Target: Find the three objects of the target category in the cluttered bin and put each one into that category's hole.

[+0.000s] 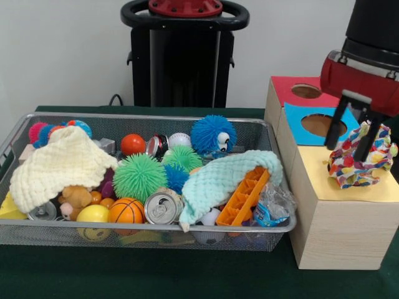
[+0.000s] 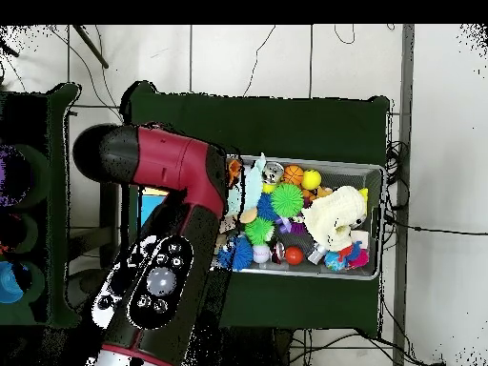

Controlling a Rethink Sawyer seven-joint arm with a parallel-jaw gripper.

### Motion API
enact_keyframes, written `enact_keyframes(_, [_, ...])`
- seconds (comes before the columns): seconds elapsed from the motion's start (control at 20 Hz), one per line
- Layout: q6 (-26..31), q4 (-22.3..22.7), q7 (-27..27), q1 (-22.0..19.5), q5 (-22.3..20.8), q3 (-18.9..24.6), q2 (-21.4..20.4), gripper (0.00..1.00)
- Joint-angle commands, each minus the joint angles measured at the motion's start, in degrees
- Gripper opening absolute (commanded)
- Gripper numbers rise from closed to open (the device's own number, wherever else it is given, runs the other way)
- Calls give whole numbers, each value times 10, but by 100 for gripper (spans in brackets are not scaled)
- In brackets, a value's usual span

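**Multicoloured cloth resting on the yellow box top**

Multicoloured cloth [image 1: 360,157], a crumpled patchwork wad, sits at the far right of the front view, at about 3 o'clock from the wire bin [image 1: 19,134]. Going left to right: a cream knitted cloth [image 1: 59,163] drapes over the bin's left end, with a yellow ball [image 1: 92,213], a small basketball [image 1: 126,210] and a drink can [image 1: 162,208] along the near wall. A green spiky ball [image 1: 138,176] lies mid-bin, a blue spiky ball [image 1: 212,135] at 12 o'clock against the far wall, then a mint knitted cloth [image 1: 221,179] lying over an orange plastic tray [image 1: 244,197]. Right of the bin stand the wooden boxes [image 1: 330,230]: a red top [image 1: 287,87] with a round hole [image 1: 306,91] at the back, a blue top [image 1: 299,124] with its hole [image 1: 323,124], and a yellow top [image 1: 374,187] nearest. The gripper [image 1: 354,134] hangs over the yellow top, its black fingers [image 1: 337,123] open and straddling the wad's upper part. The wad's underside touches the yellow surface, at 5 o'clock from the blue hole. Overhead, the red arm [image 2: 157,157] hides the boxes.
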Motion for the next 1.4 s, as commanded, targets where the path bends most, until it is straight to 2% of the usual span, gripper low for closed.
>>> enact_keyframes(0.05, [84,13,80,4,-30,29,-9,0])
enact_keyframes(0.35, [98,13,83,5,-26,29,-15,0])
enact_keyframes(0.6, [131,29,86,15,-28,23,-36,0])
enact_keyframes(0.95, [101,45,96,27,-29,22,-30,0])
enact_keyframes(1.25, [57,83,101,35,-27,27,-25,0])
enact_keyframes(1.4, [14,110,99,36,-21,40,-22,0])
